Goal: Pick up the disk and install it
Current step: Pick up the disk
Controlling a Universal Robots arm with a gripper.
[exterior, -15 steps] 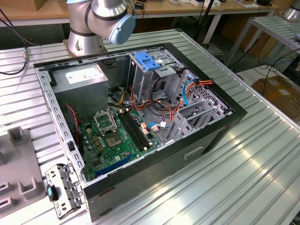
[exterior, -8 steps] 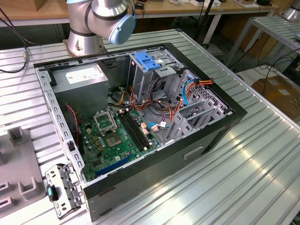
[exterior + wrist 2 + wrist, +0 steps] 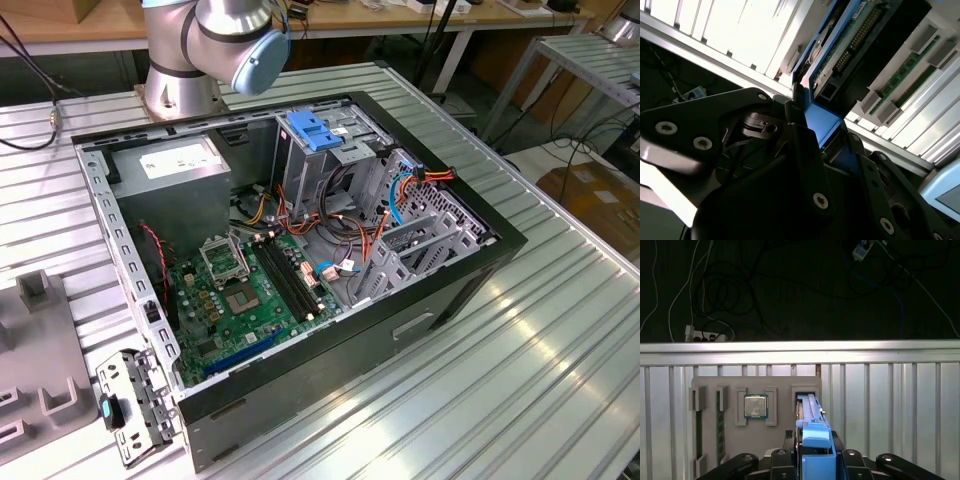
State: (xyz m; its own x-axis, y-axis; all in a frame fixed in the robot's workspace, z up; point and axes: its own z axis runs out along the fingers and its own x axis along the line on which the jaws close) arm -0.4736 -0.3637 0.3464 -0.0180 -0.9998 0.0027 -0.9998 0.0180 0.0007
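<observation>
**Disk pinched on edge at its tray slot**

The end effector (image 3: 816, 456) is clamped on the disk (image 3: 809, 407), with a dark finger (image 3: 799, 145) on either side of its blue rail (image 3: 821, 125). This puts the pinch on plastic rather than on the bare circuit board (image 3: 847, 47) seen in the second wrist view.

The disk stands on its long edge in a narrow slot of the grey tray (image 3: 755, 445), which leaves both flat sides reachable from above. Whether it has lifted off the slot floor I cannot tell. A CPU (image 3: 755, 406) sits in its own pocket in the same tray and a memory stick (image 3: 719, 422) in another slot, each apart from the disk. The tray lies on the slatted surface (image 3: 890, 410).

In the exterior view the case (image 3: 330, 350) lies on its side with the panel off, so its drive cage (image 3: 420, 240) faces upward. With the disk at the tray, the install is not yet done.
</observation>
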